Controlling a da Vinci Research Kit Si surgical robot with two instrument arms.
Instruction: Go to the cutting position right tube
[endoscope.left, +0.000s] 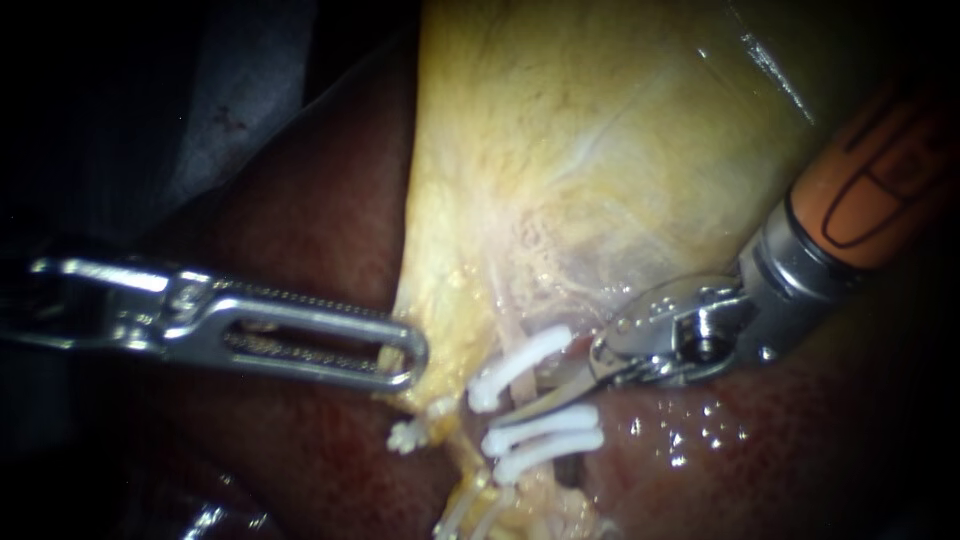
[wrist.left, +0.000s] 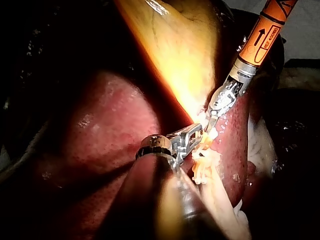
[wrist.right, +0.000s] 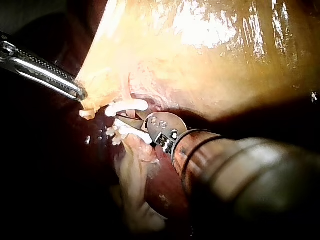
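The pale yellow gallbladder hangs stretched over the dark red liver. My left instrument comes in from the left, its slotted jaws shut on the gallbladder's lower edge. The right tube runs down from the gallbladder and carries white clips: one upper clip and two lower clips. My right instrument, on an orange shaft, points its thin blades into the gap between the upper and lower clips. The blades stand slightly open at the tube. In the right wrist view the blades lie between white clips.
A small white clip sits on a second strand to the left, just below the left jaws. Glistening liver lies under the right instrument's wrist. Frayed pale tissue trails below the clips.
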